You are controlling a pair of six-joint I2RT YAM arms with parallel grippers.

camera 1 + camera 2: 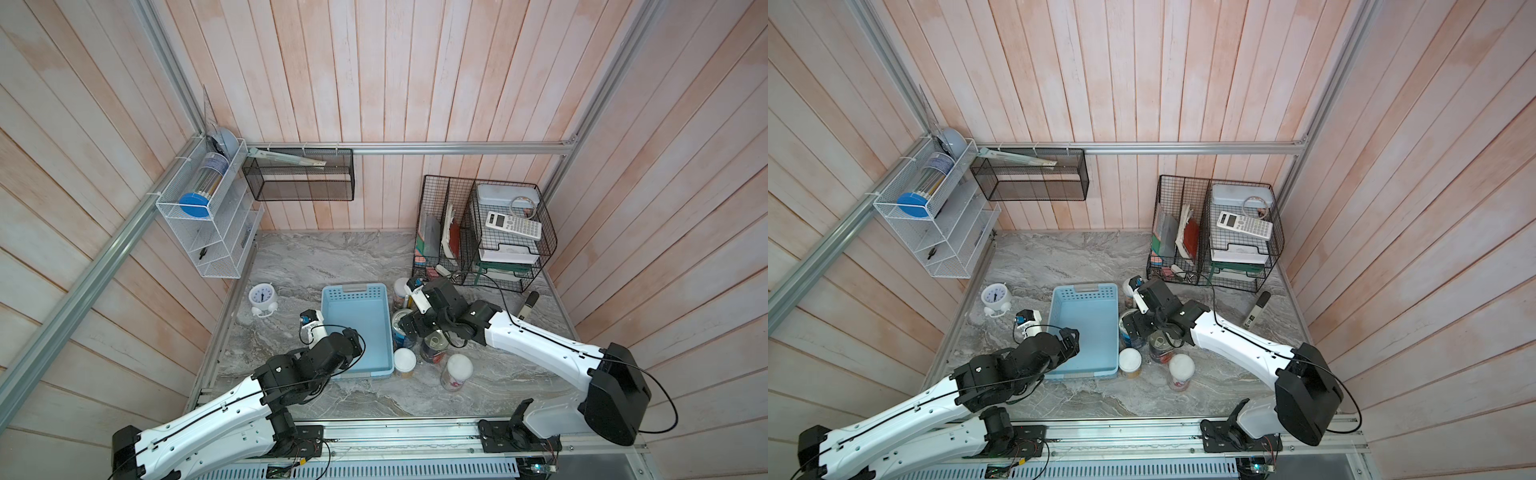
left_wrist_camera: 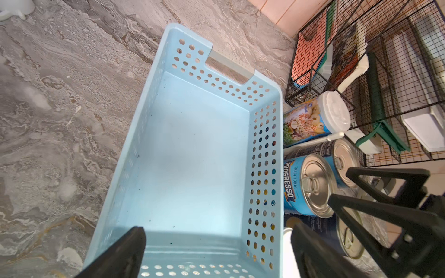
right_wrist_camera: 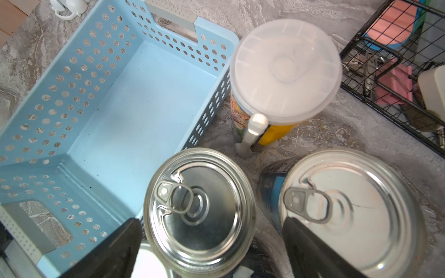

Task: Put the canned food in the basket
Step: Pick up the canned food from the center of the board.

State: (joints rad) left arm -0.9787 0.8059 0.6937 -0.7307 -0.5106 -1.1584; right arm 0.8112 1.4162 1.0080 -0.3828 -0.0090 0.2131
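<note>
Nothing is packed yet: the basket (image 1: 353, 292) is empty and the cans (image 1: 404, 358) stand on the surface (image 1: 332, 257) at its 3 o'clock. The right hand (image 3: 212, 223) is open over a tin (image 3: 199, 192). The left hand (image 2: 216, 231) is open above the basket's 6 o'clock end.

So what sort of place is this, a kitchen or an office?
Neither, probably: it looks like a staged test booth for robots. Its plank walls sit behind a bare aluminium frame, and a marble-look tabletop mixes a calculator, an alarm clock and food cans beside a blue basket.
</note>
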